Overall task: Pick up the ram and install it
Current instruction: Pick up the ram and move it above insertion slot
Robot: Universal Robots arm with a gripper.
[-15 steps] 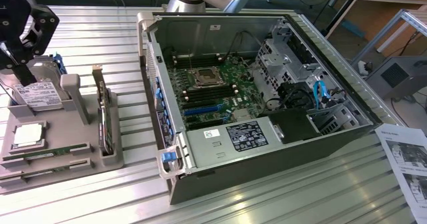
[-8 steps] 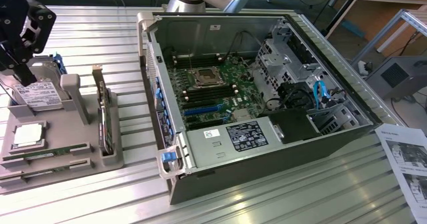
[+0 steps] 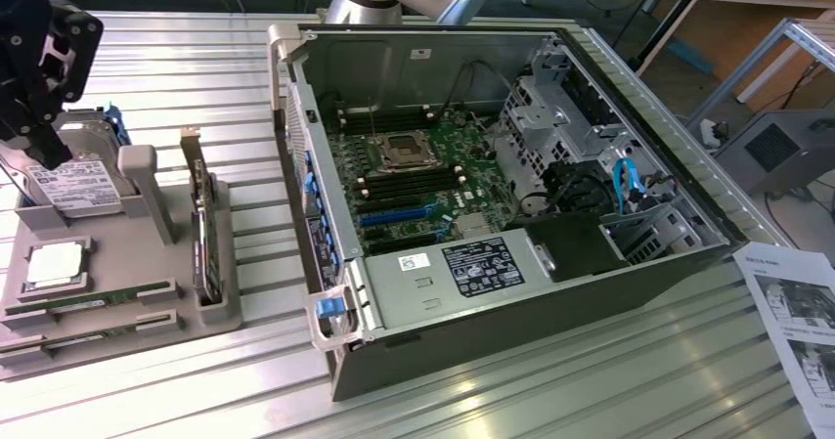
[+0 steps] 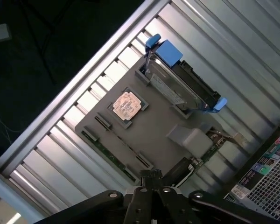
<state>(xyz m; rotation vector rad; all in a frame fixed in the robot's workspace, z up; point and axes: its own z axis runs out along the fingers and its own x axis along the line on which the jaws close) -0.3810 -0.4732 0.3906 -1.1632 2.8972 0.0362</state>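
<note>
Two ram sticks [image 3: 94, 299] lie in slots along the near edge of the grey tray [image 3: 163, 263] at the exterior view's left; one green ram stick [image 4: 108, 154] also appears from the wrist. My gripper [image 3: 50, 144] hangs high above the tray, its fingertips close to the ram in the wrist view. Its fingertips [image 4: 149, 175] meet with nothing between them. The open computer case [image 3: 522, 292] lies at centre, its motherboard [image 3: 417, 180] and black memory slots exposed.
The tray also holds a silver processor [image 3: 55, 265], a dark expansion card [image 3: 203, 234] standing on edge, and the blue-clipped hard drive [image 4: 182, 81]. A printed sheet [image 3: 796, 312] lies at the exterior view's right. The table is ribbed aluminium.
</note>
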